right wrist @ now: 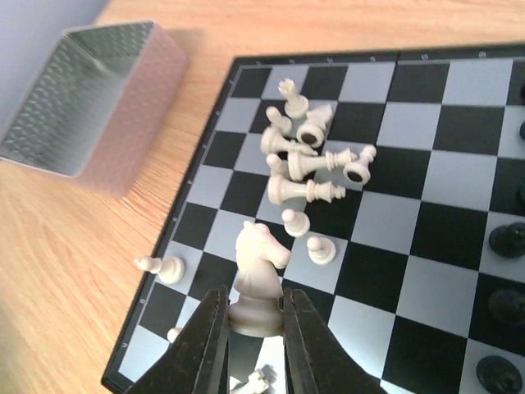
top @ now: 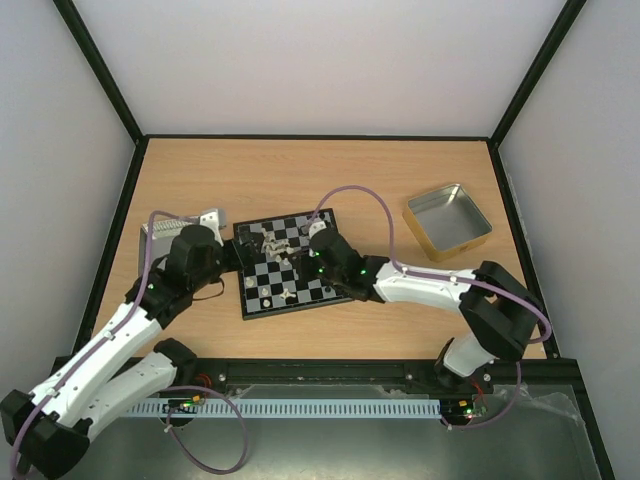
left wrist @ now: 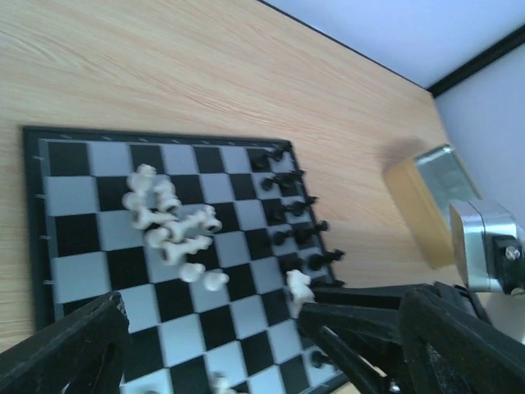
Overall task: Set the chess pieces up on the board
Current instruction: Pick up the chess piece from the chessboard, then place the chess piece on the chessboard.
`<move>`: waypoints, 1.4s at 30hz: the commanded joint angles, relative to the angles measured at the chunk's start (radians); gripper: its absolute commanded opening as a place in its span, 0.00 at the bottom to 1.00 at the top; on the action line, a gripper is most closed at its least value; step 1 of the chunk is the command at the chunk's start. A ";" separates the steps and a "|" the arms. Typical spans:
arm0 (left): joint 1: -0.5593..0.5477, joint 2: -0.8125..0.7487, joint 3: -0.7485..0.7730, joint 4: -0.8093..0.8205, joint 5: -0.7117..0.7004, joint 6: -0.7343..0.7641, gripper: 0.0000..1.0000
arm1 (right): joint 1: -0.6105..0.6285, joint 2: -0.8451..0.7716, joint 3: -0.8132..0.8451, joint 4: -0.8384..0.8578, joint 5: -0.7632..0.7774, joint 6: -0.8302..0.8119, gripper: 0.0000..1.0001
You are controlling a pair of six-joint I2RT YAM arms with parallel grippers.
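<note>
The board (top: 300, 292) lies at mid-table. My right gripper (right wrist: 254, 316) is shut on the base of a cream-white knight (right wrist: 261, 271) and holds it upright over the board. A pile of toppled white pieces (right wrist: 310, 160) lies beyond it, and two white pawns (right wrist: 308, 238) stand close by. Black pieces (right wrist: 502, 238) line the right edge. In the left wrist view the same knight (left wrist: 298, 286) shows at the tip of the right gripper, near the black row (left wrist: 295, 213). My left gripper (left wrist: 246, 349) is open and empty, high over the board's edge.
A silver tin (top: 447, 220) sits on the table to the right of the board. Another tin (right wrist: 78, 98) stands just off the board's left side, partly hidden by my left arm in the top view. A white pawn (right wrist: 168, 267) lies at the board's rim.
</note>
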 commanded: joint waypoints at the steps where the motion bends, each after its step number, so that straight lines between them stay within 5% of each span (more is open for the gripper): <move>1: 0.047 0.060 0.018 0.145 0.286 -0.067 0.91 | -0.027 -0.076 -0.095 0.252 -0.107 -0.164 0.13; 8: 0.104 0.211 0.030 0.252 0.571 -0.155 0.87 | -0.055 -0.175 -0.186 0.375 -0.184 -0.309 0.11; 16: 0.134 0.271 -0.043 0.466 0.752 -0.300 0.54 | -0.059 -0.246 -0.266 0.470 -0.210 -0.379 0.09; 32: 0.135 0.293 -0.060 0.478 0.818 -0.262 0.39 | -0.062 -0.257 -0.274 0.501 -0.253 -0.352 0.08; 42: 0.135 0.300 -0.033 0.390 0.808 -0.162 0.10 | -0.063 -0.251 -0.268 0.501 -0.276 -0.337 0.09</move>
